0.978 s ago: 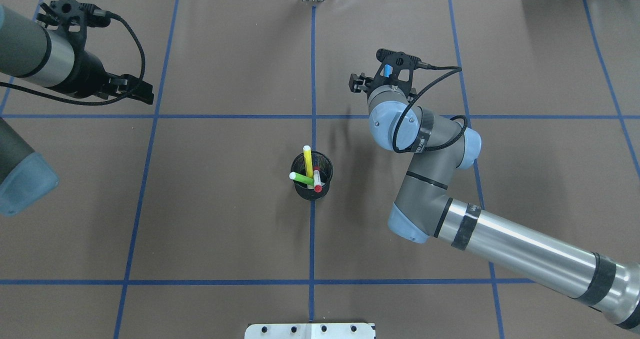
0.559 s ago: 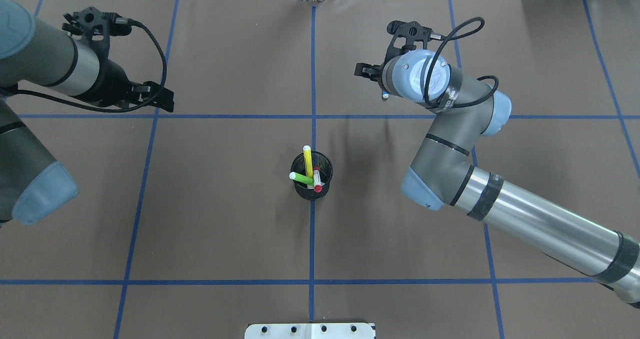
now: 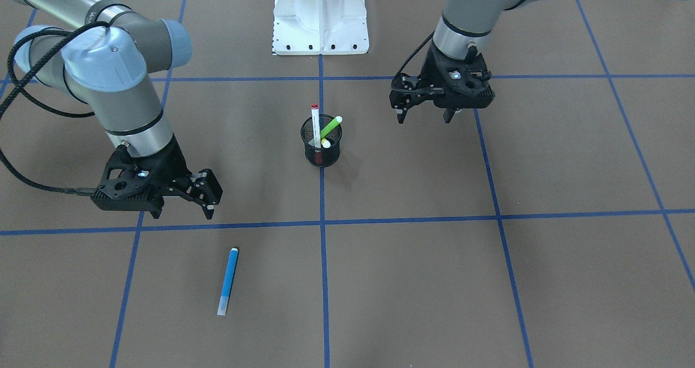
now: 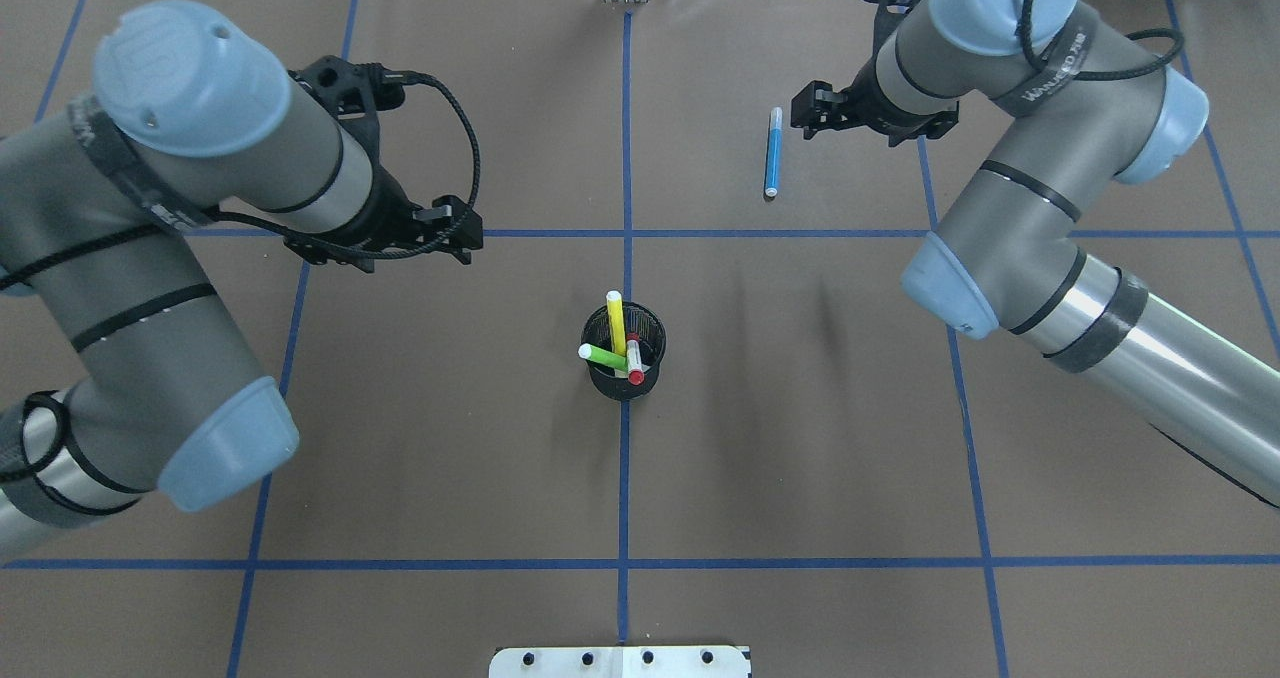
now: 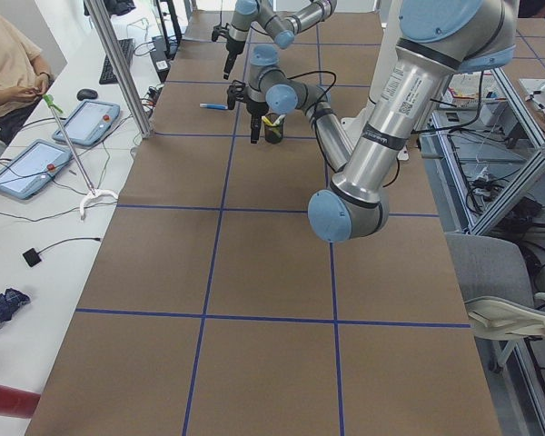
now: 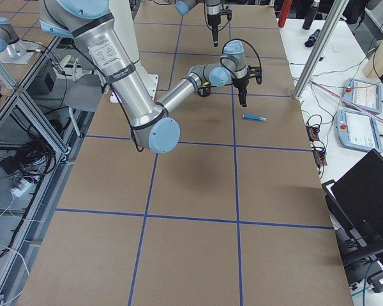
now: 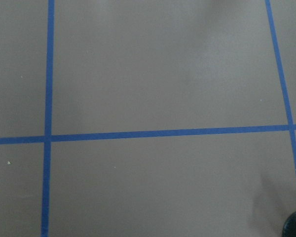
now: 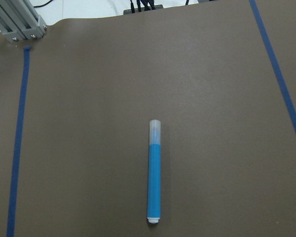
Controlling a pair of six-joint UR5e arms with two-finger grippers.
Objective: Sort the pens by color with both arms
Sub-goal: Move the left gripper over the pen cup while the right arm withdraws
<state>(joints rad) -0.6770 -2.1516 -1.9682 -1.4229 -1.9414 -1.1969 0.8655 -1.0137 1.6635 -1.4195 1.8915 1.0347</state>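
While the blue pen (image 4: 772,151) lies flat on the table (image 4: 450,438) in the far square on the robot's right, the other three stand in the mesh cup (image 4: 610,388) on the centre line: the yellow pen (image 4: 617,323) leaning away from the robot, the green pen (image 4: 603,357) tilted to its left, and the red-ended pen (image 4: 634,363) beside them. The blue one, alone and well apart from the cup, looks to mark where that colour belongs, so the sort seems about a quarter done.

The right gripper (image 4: 808,110) hangs just beside the blue pen's far end, raised off the table, its jaws spread and holding nothing. The right wrist view shows the pen whole and untouched, which fits a finished placement.

The left gripper (image 4: 460,230) hovers over bare table to the left of the cup, jaws likewise apart and empty, pointing down. It is nearer the cup than the other, probably so that it can take the next pen. The tilted green one offers the freest shaft; the red-ended and yellow pens lean to opposite sides of the rim.
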